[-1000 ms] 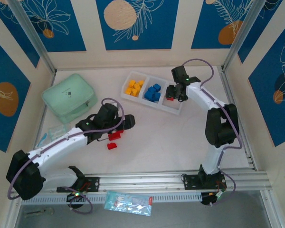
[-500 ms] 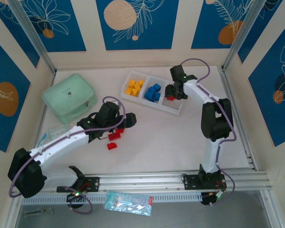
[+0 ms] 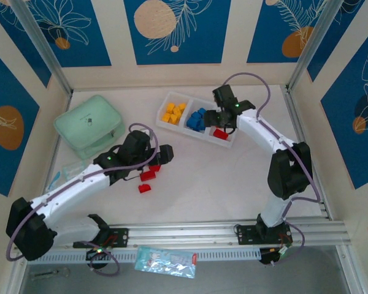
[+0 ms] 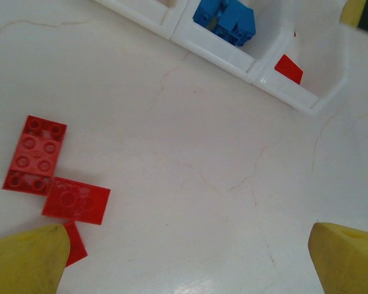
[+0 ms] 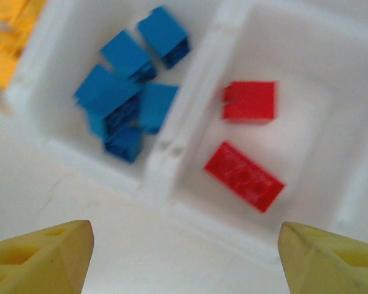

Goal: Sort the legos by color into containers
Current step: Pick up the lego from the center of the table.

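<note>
The long white tray (image 3: pixel 172 126) holds yellow legos (image 3: pixel 173 112) on the left, blue legos (image 3: pixel 197 119) in the middle and red legos (image 3: pixel 219 132) on the right. In the right wrist view two red bricks (image 5: pixel 245 176) lie in the right compartment beside the blue ones (image 5: pixel 127 92). My right gripper (image 5: pixel 183 260) hangs open well above the tray, nothing between its fingers. Three red legos (image 4: pixel 55 177) lie loose on the table, also seen from above (image 3: pixel 147 177). My left gripper (image 4: pixel 187 260) is open and empty, to the right of these loose bricks.
A mint-green rounded case (image 3: pixel 89 125) sits at the left rear. A flat printed packet (image 3: pixel 165 261) lies beyond the front rail, and another clear packet (image 3: pixel 64 173) rests at the left edge. The rail (image 3: pixel 233 229) runs along the near side.
The right arm has shifted slightly left and its gripper moved up a little. The left gripper shifted slightly near the loose red bricks.
</note>
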You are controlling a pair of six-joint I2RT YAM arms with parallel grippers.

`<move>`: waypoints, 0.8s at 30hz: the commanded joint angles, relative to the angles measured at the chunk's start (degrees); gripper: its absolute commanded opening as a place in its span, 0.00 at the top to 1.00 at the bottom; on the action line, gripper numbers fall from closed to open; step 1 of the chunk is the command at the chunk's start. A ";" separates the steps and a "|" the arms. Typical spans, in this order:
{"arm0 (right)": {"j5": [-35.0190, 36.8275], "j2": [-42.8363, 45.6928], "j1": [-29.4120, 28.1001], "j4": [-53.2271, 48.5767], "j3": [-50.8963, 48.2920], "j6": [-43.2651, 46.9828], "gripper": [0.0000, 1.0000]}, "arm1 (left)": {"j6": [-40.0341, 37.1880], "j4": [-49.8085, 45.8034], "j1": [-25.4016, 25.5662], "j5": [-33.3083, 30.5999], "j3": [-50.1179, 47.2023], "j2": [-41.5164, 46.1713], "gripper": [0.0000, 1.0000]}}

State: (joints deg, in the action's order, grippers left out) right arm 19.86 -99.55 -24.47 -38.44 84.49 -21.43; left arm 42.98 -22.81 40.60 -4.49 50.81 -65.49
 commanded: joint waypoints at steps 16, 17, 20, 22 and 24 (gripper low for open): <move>-8.95 -13.87 -22.36 2.37 6.93 -8.19 0.14 | 3.57 -16.81 -2.59 -8.14 -8.04 18.28 0.01; -8.55 -15.45 -23.18 1.89 8.67 -8.76 0.14 | 3.81 -17.60 -2.67 -8.38 -8.17 19.08 0.01; -8.08 -20.25 -25.08 -0.65 14.61 -10.67 0.15 | 4.23 -19.73 -2.64 -9.36 -8.48 21.14 0.01; -6.83 -23.26 -26.09 -2.08 17.87 -11.74 0.16 | 4.49 -20.42 -2.68 -9.66 -8.74 22.19 0.01; -6.15 -26.04 -26.87 -3.02 20.92 -12.38 0.18 | 4.74 -21.09 -2.78 -9.75 -9.04 22.97 0.01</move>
State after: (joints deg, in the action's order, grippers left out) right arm 13.04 -122.98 -50.15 -38.15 101.89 -31.20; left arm 46.68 -40.58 38.41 -12.56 42.89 -43.59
